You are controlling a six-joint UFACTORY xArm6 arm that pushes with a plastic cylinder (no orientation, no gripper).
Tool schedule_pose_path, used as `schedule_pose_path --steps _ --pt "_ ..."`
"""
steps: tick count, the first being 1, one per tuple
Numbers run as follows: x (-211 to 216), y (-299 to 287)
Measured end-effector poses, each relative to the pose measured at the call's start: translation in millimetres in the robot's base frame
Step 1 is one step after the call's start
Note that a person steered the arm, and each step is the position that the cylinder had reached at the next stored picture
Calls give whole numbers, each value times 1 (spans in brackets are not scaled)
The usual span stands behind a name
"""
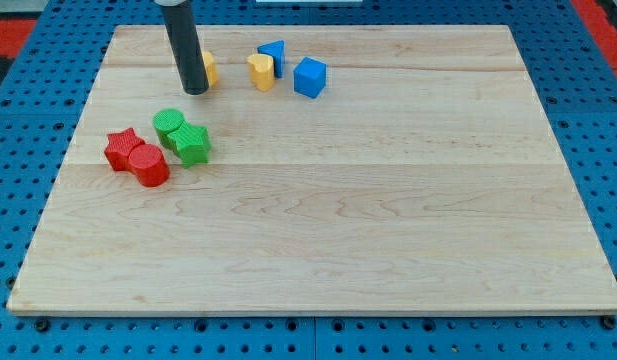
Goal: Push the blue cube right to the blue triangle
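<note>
While our tip (195, 92) rests near the bench's (388, 240) top-left corner, partly hiding a yellow block (210, 68), we see the blue cube (310, 77) by the top edge, just right of the blue triangle (273, 53) and yellow heart (260, 71); we carry no gripper.

My rod (185, 45) is showing in the upper left of the frame as a straight, smooth cylinder, dark grey to black, with a faint paler sheen running down its length. It is keeping one even width all the way down. My tip (195, 92) is ending bluntly in a flat, round base. No cables, screws or markings are showing.
</note>
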State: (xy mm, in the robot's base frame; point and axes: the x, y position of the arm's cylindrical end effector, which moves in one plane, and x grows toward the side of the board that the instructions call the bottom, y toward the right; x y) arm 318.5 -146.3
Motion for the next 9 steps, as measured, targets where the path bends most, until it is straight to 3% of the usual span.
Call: schedule_pose_path --steps 6,8,9 --pt "15 38" --pt "15 117" --pt "-6 117"
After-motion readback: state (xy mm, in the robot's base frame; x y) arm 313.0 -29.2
